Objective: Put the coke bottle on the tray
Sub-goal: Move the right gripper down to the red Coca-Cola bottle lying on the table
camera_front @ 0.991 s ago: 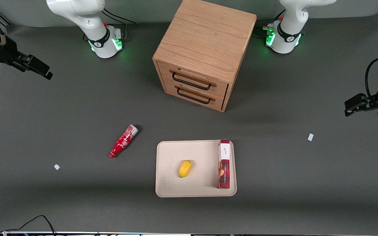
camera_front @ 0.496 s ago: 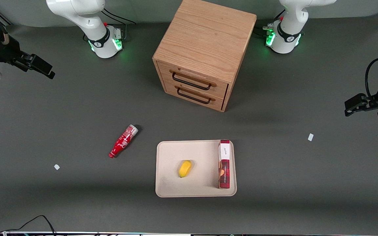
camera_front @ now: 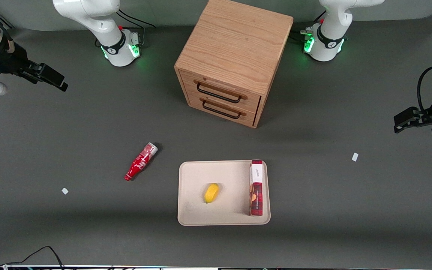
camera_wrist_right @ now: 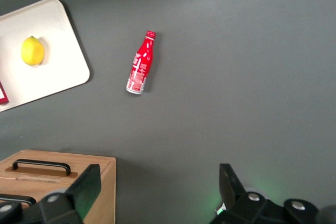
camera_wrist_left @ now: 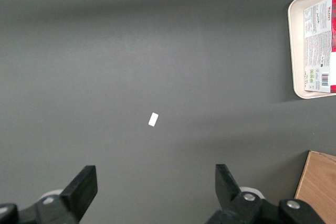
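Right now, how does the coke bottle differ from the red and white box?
The coke bottle lies on its side on the bare table, beside the tray; the red and white box already rests on the tray. The bottle is contoured with a narrow neck; the box is rectangular and longer. Both are mainly red. The gripper hangs open, far from both.

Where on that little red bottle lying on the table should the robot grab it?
Probably across the wide body of the bottle, coming straight down from above. It lies flat on its side on the bare table, apart from the tray, so both long sides are free, while the neck looks too thin to hold steadily. The end effector hangs open, far off toward the working arm's end.
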Action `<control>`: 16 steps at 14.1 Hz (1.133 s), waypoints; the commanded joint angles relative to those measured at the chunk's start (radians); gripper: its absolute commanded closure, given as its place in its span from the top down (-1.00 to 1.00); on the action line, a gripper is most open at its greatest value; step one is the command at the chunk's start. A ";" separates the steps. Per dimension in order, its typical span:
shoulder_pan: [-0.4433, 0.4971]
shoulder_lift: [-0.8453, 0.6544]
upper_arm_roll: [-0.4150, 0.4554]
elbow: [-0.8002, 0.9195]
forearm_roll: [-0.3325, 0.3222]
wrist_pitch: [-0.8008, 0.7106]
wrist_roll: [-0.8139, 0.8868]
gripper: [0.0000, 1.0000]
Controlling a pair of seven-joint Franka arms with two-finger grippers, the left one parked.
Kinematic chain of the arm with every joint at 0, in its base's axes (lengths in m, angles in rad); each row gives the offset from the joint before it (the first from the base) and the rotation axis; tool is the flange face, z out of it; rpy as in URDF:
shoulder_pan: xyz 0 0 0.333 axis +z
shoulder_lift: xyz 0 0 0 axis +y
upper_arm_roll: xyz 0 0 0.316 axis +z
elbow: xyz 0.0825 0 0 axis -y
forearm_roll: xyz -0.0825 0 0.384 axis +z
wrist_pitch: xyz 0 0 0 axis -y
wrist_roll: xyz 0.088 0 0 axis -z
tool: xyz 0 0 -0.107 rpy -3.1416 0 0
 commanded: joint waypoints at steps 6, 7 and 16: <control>0.019 0.255 0.029 0.092 0.048 0.065 0.208 1.00; 0.019 0.282 0.029 0.087 0.044 0.068 0.222 1.00; 0.022 0.440 0.049 -0.184 0.037 0.509 0.348 1.00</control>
